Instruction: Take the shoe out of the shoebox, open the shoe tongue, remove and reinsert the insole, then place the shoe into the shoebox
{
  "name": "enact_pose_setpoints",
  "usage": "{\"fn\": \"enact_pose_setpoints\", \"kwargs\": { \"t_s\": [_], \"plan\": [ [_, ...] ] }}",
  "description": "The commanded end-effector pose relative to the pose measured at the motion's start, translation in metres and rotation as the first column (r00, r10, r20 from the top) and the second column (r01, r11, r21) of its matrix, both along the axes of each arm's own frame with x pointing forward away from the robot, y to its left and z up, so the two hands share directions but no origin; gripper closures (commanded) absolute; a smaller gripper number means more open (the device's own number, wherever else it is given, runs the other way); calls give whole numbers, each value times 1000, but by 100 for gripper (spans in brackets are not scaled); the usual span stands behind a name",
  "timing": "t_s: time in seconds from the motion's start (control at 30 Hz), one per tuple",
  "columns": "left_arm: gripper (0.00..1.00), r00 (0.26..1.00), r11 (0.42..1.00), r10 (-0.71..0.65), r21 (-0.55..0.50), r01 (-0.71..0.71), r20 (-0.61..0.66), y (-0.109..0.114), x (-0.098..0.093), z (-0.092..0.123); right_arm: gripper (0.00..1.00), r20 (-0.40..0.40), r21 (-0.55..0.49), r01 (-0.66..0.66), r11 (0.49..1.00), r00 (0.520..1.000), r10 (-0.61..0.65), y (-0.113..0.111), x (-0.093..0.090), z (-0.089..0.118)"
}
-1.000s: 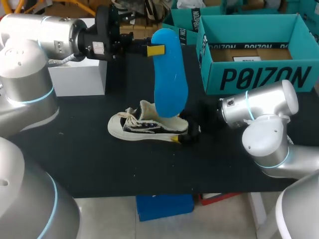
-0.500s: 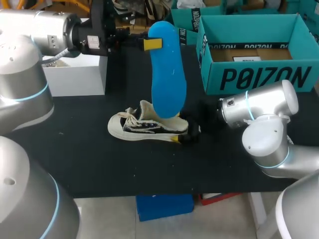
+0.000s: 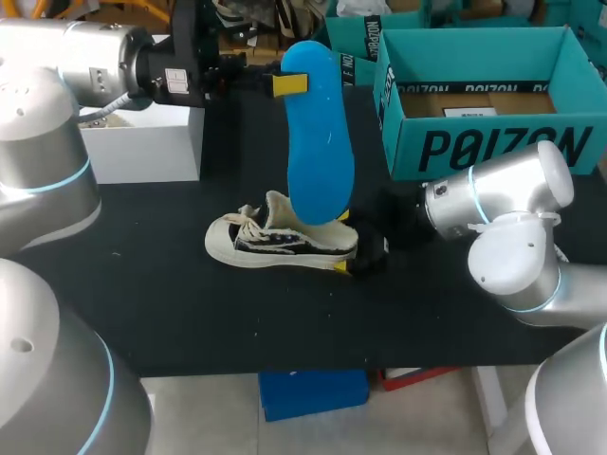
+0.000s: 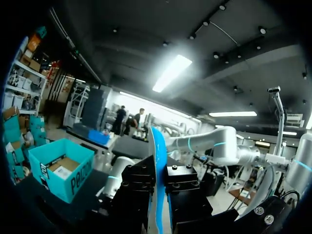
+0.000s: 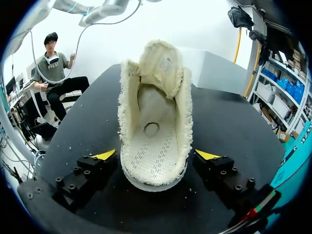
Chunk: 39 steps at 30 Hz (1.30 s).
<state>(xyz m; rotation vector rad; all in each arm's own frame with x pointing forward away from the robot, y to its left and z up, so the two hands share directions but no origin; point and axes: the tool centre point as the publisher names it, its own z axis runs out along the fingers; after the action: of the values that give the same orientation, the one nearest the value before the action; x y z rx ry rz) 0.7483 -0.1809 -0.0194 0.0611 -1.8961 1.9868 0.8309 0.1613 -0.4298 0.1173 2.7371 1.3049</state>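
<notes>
A blue insole (image 3: pixel 320 142) hangs upright over the shoe, and my left gripper (image 3: pixel 289 83) is shut on its upper end. In the left wrist view the insole (image 4: pixel 157 146) shows edge-on, pinched in the left gripper (image 4: pixel 159 181). The cream low-top shoe (image 3: pixel 280 242) lies on the black table, with its tongue folded up. My right gripper (image 3: pixel 343 244) is at its heel. In the right wrist view the shoe (image 5: pixel 153 122) shows an empty inside, and the right gripper (image 5: pixel 156 155) stands open with a yellow tip on each side of the heel. The teal shoebox (image 3: pixel 484 142) stands open at the back right.
A white box (image 3: pixel 142 144) sits at the back left under my left arm. A second teal box (image 3: pixel 346 43) stands behind the table's far edge. The shoebox (image 4: pixel 58 173) also shows in the left wrist view, beside the gripper.
My right gripper's fingers have spread wider at the shoe's heel and its arm has shifted slightly. The left arm carried the insole a little to the left, then held still.
</notes>
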Motion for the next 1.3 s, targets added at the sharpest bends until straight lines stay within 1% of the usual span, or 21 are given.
{"fn": "enact_pose_setpoints", "kwargs": {
  "t_s": [0.03,0.1,0.23,0.33,0.43,0.5,0.57,0.67,0.73,0.93,1.07,1.3],
  "plan": [
    [100,1000,1000,6,0,-6,1,-1,-1,-1,0,-36,-101,-13,995,999,10,-9,3,18],
    [100,1000,1000,6,0,-6,1,-1,-1,-1,0,-43,-120,-21,993,999,15,-11,4,22],
    [100,1000,1000,6,0,-6,1,-1,-1,-1,0,-70,-198,-42,979,997,29,-14,6,29],
    [100,1000,1000,6,0,-6,1,-1,-1,-1,0,-87,-289,-55,956,996,31,-16,8,35],
    [100,1000,1000,6,0,-6,1,-1,-1,-1,0,-92,-328,-55,943,995,26,-19,9,40],
    [100,1000,1000,6,0,-6,1,-1,-1,-1,0,-97,-381,-60,922,995,24,-20,10,43],
    [100,1000,1000,6,0,-6,1,-1,-1,-1,0,-99,-414,-64,908,995,25,-17,9,47],
    [100,1000,1000,6,0,-6,1,-1,-1,-1,0,-111,-512,-71,856,994,16,-15,9,50],
    [100,1000,1000,6,0,-6,1,-1,-1,-1,0,-114,-549,-80,832,993,20,-12,9,52],
    [100,1000,1000,6,0,-6,1,-1,-1,-1,0,-117,-622,-96,777,993,28,-5,11,58],
    [100,1000,1000,6,0,-6,1,-1,-1,-1,0,-121,-650,-107,752,992,37,-1,11,62],
    [100,1000,1000,6,0,-6,1,-1,-1,-1,0,-124,-667,-114,736,991,41,3,12,66]
  ]
}}
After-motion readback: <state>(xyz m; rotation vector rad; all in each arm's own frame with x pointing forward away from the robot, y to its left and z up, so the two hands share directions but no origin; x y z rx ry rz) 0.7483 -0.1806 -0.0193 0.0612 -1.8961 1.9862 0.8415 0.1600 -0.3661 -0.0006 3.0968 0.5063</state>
